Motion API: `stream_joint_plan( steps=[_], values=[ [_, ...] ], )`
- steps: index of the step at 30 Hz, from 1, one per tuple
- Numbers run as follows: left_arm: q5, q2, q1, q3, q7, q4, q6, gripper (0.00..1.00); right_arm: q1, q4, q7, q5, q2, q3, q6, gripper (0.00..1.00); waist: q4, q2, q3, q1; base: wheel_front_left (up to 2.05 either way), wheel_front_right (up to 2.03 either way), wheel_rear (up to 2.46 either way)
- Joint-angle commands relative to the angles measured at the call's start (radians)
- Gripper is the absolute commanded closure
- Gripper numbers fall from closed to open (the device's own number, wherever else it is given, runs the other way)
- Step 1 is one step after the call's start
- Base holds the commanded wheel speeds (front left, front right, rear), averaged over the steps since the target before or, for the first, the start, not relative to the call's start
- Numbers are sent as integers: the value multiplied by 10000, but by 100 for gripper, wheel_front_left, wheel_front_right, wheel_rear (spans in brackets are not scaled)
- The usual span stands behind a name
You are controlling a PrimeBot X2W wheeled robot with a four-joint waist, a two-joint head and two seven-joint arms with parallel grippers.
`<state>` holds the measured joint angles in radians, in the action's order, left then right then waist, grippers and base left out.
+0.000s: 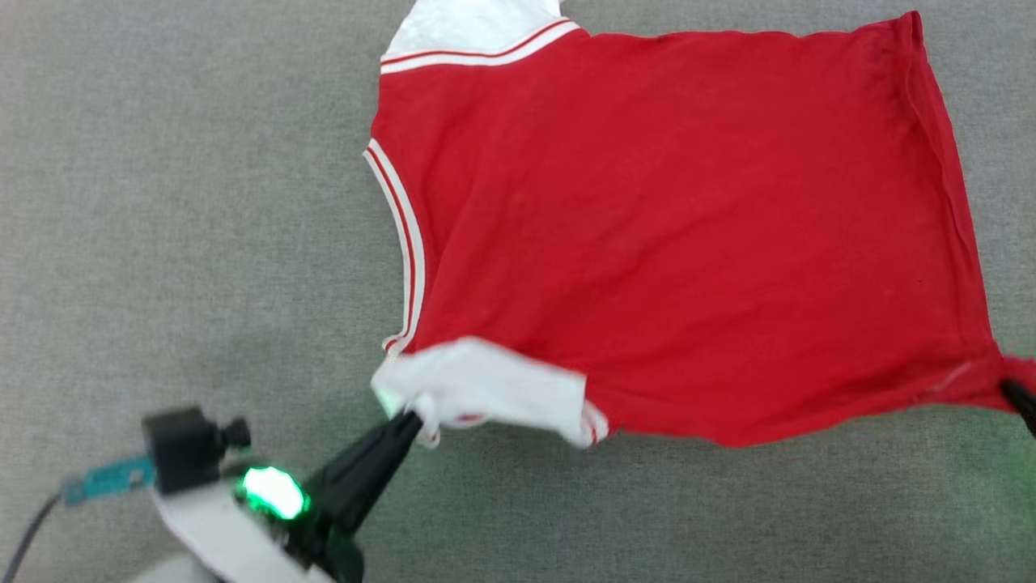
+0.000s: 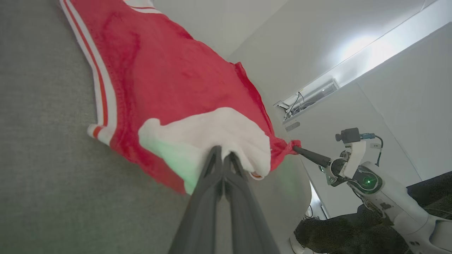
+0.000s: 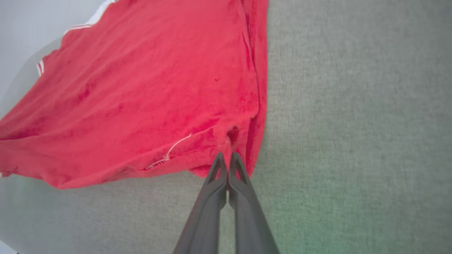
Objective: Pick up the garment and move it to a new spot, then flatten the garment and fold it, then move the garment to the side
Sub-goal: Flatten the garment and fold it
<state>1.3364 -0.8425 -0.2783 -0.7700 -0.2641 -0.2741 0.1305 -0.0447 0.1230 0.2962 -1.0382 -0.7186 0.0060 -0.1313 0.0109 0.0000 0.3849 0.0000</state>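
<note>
The garment [image 1: 672, 227], a red T-shirt with white sleeves and striped trim, lies spread on the grey surface with its plain red side up. My left gripper [image 1: 409, 421] is shut on the near white sleeve [image 2: 212, 137], which is bunched and lifted. At the head view's right edge my right gripper [image 1: 1012, 390] is shut on the near red hem corner [image 3: 229, 141]. The near edge hangs stretched between the two grips. In the left wrist view the right gripper [image 2: 296, 148] pinches that corner. The far sleeve [image 1: 473, 28] lies flat at the top.
Grey fabric-covered table [image 1: 162, 202] stretches bare to the left and in front of the garment. The left wrist view takes in a white wall, a ceiling light strip [image 2: 360, 49] and the right arm's pale forearm [image 2: 385, 194].
</note>
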Motion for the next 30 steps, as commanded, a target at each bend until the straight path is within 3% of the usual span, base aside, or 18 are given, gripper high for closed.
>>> stream_joint_plan(
  steps=[1,9,13,21,30],
  values=[
    [12,116,-356,11,45,7,-12,100,230,99,185,169,185,-178,12,100,13,0,6,0,0,0,0],
    [453,662,-3063,-60,836,1253,-12,100,2843,-26,1814,1292,1924,-970,12,100,-2,0,332,0,0,0,0],
    [721,1050,-4227,-205,1151,2205,-12,100,4052,-640,2288,1747,2394,-857,12,100,-70,0,662,0,0,0,0],
    [777,1668,-5450,-492,845,4144,-12,100,5424,-1835,2114,2491,2551,-576,13,100,-172,0,1320,0,0,0,0],
    [186,1673,-5807,-1397,596,6205,-23,100,5851,-2881,1479,2797,2473,-17,12,100,-244,0,1574,0,0,0,0]
  ],
)
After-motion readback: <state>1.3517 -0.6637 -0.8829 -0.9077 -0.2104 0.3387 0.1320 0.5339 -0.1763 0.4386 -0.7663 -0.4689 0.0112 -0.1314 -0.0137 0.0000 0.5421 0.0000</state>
